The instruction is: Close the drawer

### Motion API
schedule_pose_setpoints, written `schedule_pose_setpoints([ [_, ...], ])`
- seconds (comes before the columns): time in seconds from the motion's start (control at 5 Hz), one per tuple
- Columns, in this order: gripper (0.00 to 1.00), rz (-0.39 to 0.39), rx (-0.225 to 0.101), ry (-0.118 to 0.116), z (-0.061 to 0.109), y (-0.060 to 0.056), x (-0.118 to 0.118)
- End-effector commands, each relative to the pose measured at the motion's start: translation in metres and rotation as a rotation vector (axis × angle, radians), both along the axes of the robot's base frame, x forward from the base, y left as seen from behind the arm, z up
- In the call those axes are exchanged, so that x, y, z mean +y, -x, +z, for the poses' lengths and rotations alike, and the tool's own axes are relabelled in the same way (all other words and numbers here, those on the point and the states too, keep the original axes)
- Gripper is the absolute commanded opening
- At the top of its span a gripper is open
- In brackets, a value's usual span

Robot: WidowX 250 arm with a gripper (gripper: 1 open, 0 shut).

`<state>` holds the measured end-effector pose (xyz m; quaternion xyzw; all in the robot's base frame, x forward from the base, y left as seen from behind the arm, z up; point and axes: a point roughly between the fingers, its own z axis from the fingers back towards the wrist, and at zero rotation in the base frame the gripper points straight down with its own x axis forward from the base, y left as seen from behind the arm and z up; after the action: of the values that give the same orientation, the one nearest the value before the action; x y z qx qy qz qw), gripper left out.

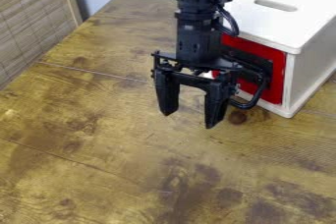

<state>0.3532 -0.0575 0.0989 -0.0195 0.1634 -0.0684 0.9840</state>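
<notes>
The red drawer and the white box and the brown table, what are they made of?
The red rectangular drawer front looks like smooth painted wood or plastic; its colour is flat and even, so it is hard to say which. The white box casing has the same plain matte look. The brown table seems to be worn wood: it shows grain lines and dark stains.

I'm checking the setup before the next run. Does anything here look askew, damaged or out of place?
Nothing stands out. The white box sits square on the wooden table, with the red drawer set in its front. The gripper hangs open before it, holding nothing. The table's dark blotches look like stain or wear, not a spill.
</notes>
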Motion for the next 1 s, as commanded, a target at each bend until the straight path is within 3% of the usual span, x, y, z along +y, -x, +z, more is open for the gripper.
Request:
schedule_pose_setpoints([
  [0.0,1.00,0.012,-0.057,0.014,0.0153,-0.0056,0.0059],
  [0.4,1.00,0.019,-0.066,0.017,0.0154,-0.0092,0.0122],
  [0.8,1.00,0.007,-0.074,0.004,0.0161,-0.0154,0.0131],
])
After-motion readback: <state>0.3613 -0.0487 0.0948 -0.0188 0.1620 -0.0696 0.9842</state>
